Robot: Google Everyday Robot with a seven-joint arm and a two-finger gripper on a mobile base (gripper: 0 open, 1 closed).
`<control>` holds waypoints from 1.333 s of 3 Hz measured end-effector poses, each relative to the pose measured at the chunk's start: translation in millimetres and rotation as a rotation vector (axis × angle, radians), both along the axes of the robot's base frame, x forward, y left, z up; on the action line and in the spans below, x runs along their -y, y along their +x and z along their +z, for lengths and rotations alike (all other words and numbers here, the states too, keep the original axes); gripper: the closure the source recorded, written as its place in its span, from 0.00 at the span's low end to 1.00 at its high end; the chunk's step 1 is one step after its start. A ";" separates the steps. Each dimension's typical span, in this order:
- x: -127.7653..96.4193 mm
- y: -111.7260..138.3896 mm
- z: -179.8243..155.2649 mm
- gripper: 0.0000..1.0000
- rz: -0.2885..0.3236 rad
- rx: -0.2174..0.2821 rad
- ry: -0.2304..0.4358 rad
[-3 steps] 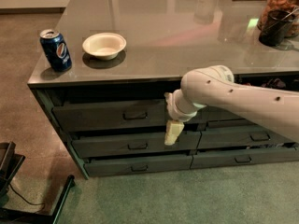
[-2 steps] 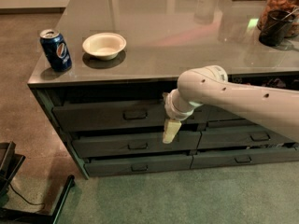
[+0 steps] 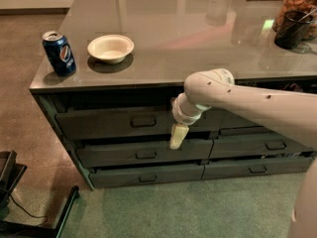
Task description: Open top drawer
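Observation:
The top drawer [image 3: 106, 124] is a wide dark grey-green front under the counter's left side, with a small loop handle [image 3: 143, 121] at its centre. It looks closed or nearly so. My white arm reaches in from the right. My gripper [image 3: 178, 136] hangs in front of the drawer stack, pointing down, a little right of and below the handle, apart from it. Its pale fingers overlap the top drawer's lower edge and the drawer below.
Two shallower drawers [image 3: 143, 154] lie below, and another stack [image 3: 260, 145] is at the right. On the grey counter [image 3: 198, 38] stand a blue soda can [image 3: 59, 53], a white bowl [image 3: 110, 48] and dark jars [image 3: 292, 29] at the far right. A black stand [image 3: 20, 192] is at lower left.
My arm and gripper have shifted slightly left, toward the top drawer's handle. The drawers have not moved.

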State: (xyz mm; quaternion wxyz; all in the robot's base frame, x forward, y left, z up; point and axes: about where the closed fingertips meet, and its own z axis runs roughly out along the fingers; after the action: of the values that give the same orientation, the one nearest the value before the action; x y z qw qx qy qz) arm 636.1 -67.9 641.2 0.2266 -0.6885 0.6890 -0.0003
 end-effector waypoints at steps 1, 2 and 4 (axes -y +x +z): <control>-4.3 9.2 -10.9 0.00 0.018 -0.027 -0.008; -4.5 9.7 -11.3 0.18 0.018 -0.028 -0.008; -4.6 9.3 -6.4 0.64 0.019 -0.029 -0.008</control>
State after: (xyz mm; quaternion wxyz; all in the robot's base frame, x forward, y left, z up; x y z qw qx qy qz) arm 645.4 -63.3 634.7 0.2138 -0.6957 0.6858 0.0090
